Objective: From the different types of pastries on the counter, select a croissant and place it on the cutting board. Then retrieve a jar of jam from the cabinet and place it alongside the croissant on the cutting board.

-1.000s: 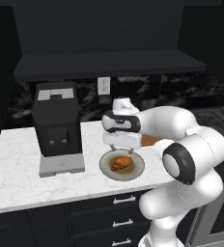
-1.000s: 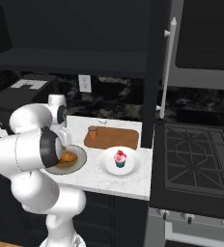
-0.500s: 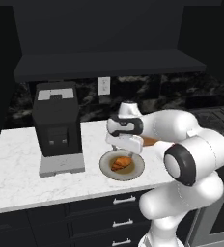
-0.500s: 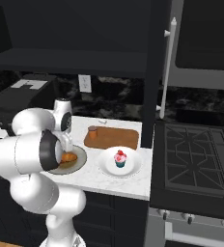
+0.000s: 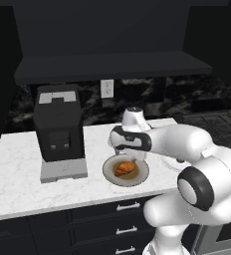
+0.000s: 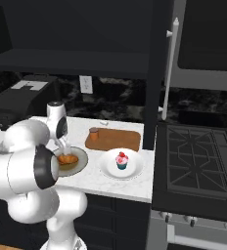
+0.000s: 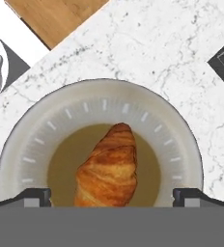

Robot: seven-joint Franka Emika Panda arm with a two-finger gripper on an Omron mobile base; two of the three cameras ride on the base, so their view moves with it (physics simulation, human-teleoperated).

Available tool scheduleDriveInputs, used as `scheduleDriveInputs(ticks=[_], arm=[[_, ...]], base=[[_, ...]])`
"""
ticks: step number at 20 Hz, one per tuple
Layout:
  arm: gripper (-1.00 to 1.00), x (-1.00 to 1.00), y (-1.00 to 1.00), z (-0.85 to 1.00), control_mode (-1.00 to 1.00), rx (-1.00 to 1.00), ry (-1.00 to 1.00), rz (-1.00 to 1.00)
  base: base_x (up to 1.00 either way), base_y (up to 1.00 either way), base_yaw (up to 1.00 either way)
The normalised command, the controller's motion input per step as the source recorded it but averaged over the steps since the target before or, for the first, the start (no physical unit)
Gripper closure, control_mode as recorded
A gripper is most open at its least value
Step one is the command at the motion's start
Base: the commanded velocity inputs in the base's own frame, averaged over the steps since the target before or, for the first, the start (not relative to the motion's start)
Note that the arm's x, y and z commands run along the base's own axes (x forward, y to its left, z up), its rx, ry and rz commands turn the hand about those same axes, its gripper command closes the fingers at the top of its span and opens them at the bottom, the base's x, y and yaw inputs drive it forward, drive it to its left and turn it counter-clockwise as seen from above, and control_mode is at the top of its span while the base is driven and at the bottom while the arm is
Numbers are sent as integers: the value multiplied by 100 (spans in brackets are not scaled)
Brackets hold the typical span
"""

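The golden-brown croissant (image 7: 106, 169) lies on a round grey-beige plate (image 7: 102, 89) on the white marble counter (image 5: 23, 184). My gripper (image 7: 111, 197) hangs straight over it, open, with one fingertip (image 7: 36, 197) on each side of the pastry and nothing held. From the base I see the croissant (image 5: 125, 168) (image 6: 67, 159) just under the hand. The reddish-brown cutting board (image 6: 113, 139) lies behind the plates, and a small orange jar (image 6: 93, 134) stands at its left end. The pink-frosted cupcake (image 6: 121, 160) sits on a white plate (image 6: 135, 168). The black cabinet (image 5: 107, 45) hangs above.
A black coffee machine (image 5: 60, 132) stands on the counter left of the plate. A stove (image 6: 198, 156) adjoins the counter's right end, under a tall dark unit with a long handle (image 6: 167, 73). Dark drawers (image 5: 122, 219) run below the counter edge.
The hand has moved right and come down over the plate, closer to the croissant. The jaws have stayed open. Croissant, cupcake and board have not moved.
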Motion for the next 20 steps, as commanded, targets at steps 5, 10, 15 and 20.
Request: scheduleDriveInputs(ticks=[5,10,15,20], arm=[[-100,-14,0,-1,-100,0,-11,-1],[-100,14,0,-8,-100,0,-10,0],[-100,12,0,-10,-100,1,-1,0],[-100,0,-1,-9,-100,0,0,0]], base=[[0,0,0],[0,0,0],[0,0,0],[0,0,0]])
